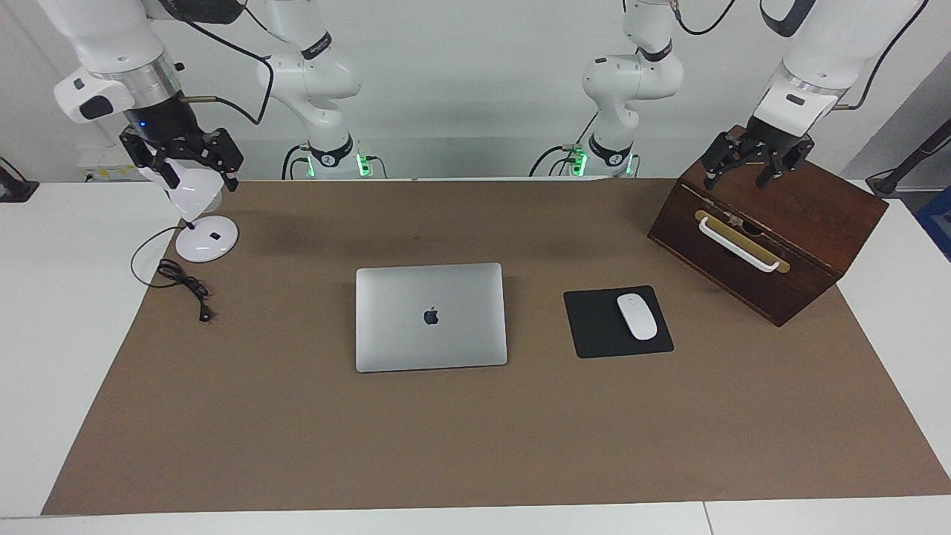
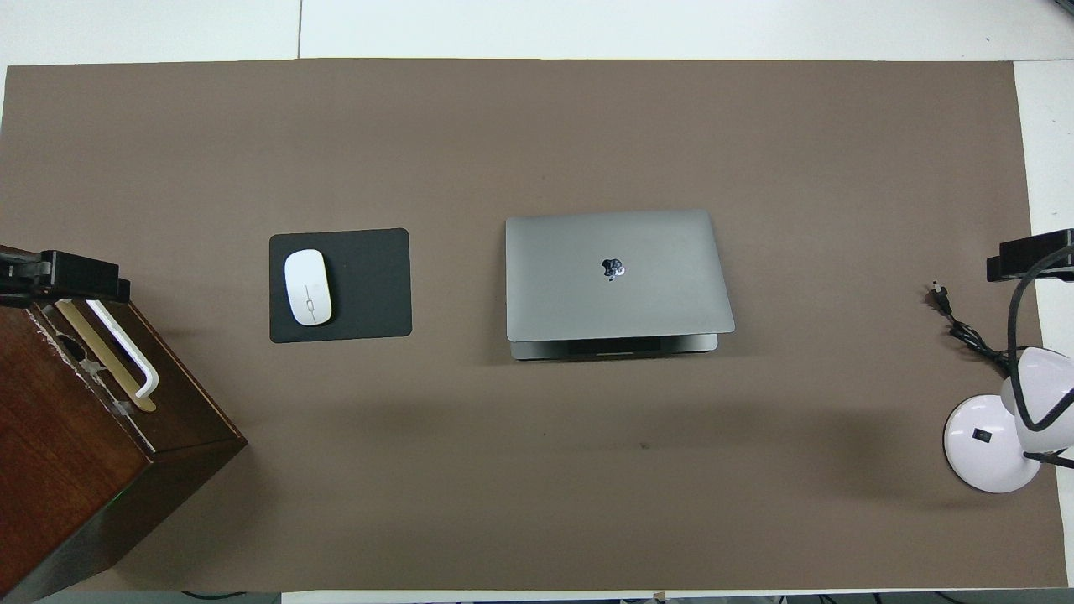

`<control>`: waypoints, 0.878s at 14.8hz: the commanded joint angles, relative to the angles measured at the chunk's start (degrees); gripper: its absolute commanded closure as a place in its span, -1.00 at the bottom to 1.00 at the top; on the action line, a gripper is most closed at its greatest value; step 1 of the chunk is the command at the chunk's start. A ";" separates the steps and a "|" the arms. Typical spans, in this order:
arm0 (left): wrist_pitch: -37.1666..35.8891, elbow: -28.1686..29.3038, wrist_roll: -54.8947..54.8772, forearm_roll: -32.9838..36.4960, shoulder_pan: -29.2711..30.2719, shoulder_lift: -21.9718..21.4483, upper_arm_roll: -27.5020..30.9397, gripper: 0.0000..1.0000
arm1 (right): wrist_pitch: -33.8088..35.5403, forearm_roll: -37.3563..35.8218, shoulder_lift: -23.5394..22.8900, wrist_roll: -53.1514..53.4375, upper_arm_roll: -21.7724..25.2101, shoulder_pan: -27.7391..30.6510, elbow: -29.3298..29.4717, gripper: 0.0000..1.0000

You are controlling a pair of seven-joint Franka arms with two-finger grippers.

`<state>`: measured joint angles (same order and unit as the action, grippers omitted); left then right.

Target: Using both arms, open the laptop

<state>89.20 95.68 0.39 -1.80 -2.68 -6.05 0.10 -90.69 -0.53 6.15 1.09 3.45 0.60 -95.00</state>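
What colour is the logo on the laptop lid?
Dark, nearly black, on the silver-grey laptop lid; clearest in the facing view.

Laptop (image 1: 431, 316) flat at mid-bench (image 1: 475, 446), on the mat (image 1: 297, 431). Beside it, toward the left arm's end: mouse pad (image 1: 594, 327) with mouse (image 1: 637, 316) on it. Nearer the robots, at that end: wooden box (image 1: 773, 245), left hand (image 1: 754, 167) over it. At the right arm's end: lamp (image 1: 206, 239), right hand (image 1: 182, 156) over it, cable (image 1: 182, 286) lying beside the lamp, farther from the robots.
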 commanded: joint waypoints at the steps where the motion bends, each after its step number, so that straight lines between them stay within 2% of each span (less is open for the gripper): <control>1: -1.22 -0.58 -0.04 1.10 -0.48 -0.46 0.25 -1.00 | 1.39 1.32 -0.88 0.75 -0.28 0.63 1.49 -1.00; 13: -1.13 -0.58 -0.21 1.27 -0.66 -0.46 -0.01 -1.00 | 0.69 1.40 -1.49 0.75 -0.28 0.72 2.89 -1.00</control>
<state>89.20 95.68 0.38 -1.80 -2.69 -6.05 0.01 -90.68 -0.53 5.82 1.09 3.47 0.61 -94.16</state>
